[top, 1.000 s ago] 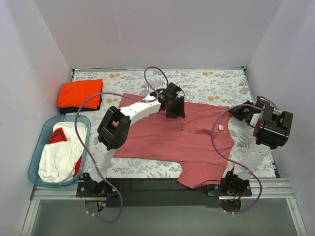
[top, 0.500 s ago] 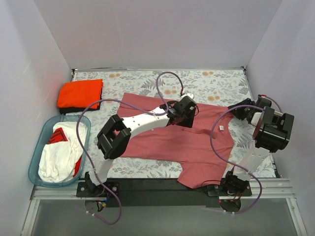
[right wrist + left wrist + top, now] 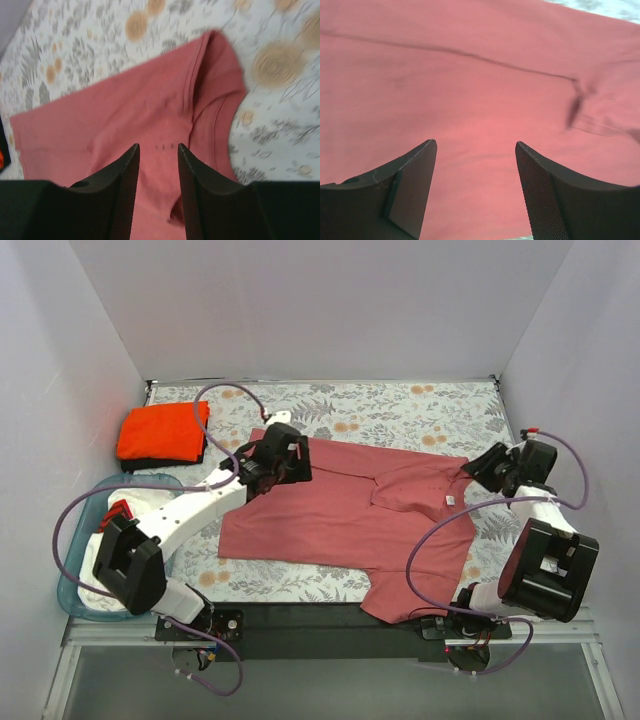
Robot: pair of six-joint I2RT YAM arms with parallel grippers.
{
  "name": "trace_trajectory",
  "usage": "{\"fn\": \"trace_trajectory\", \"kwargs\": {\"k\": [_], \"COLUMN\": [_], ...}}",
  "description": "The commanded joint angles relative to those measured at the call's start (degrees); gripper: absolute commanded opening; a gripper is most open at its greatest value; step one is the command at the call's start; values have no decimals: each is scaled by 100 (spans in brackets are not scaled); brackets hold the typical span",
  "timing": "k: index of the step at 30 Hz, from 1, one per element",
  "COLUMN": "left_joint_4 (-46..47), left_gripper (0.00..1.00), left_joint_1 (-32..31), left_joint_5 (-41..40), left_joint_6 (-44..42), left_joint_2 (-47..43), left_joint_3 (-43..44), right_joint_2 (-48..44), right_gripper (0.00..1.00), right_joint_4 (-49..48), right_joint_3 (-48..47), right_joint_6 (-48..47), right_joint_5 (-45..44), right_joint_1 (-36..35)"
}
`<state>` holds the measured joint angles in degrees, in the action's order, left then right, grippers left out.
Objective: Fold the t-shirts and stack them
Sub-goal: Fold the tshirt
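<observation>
- Step in hand: folding the large dusty rose-red cloth t-shirt (image 3: 340,525), which lies spread beneath both grippers.
- Left gripper (image 3: 475,147): jaws released and empty, with shirt cloth directly below the fingertips.
- Right gripper (image 3: 158,147): jaws parted, grasping nothing; the hemmed corner (image 3: 220,65) lies ahead of its fingertips.
- Next move, as a judgement: you lower each gripper, pinch an edge, and carry it across.
- The folded bright orange t-shirt (image 3: 162,430) lies well apart from the left gripper.
</observation>
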<state>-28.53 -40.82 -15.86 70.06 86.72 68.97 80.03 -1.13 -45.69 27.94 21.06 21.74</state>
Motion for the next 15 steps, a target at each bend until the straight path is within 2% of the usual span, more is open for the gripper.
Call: {"fn": "trace_trajectory", "kwargs": {"k": [1, 7, 15], "left_joint_4": [321, 1234, 1201], "left_gripper": [63, 63, 63], "left_joint_1": [328, 443, 461], "left_joint_5": [-382, -875, -1287], "left_joint_6": [-308, -546, -766], "left_joint_2": [-567, -1148, -1061], "left_joint_3": [-787, -1955, -1896], "right_joint_2": [-128, -426, -567], "right_gripper": [42, 41, 41], "right_joint_4": [342, 174, -414], "right_joint_3": [692, 1405, 1887], "right_joint_6": [-473, -1019, -1054], "right_joint_5": [819, 1234, 1866], "right_joint_1": [-179, -179, -179]}}
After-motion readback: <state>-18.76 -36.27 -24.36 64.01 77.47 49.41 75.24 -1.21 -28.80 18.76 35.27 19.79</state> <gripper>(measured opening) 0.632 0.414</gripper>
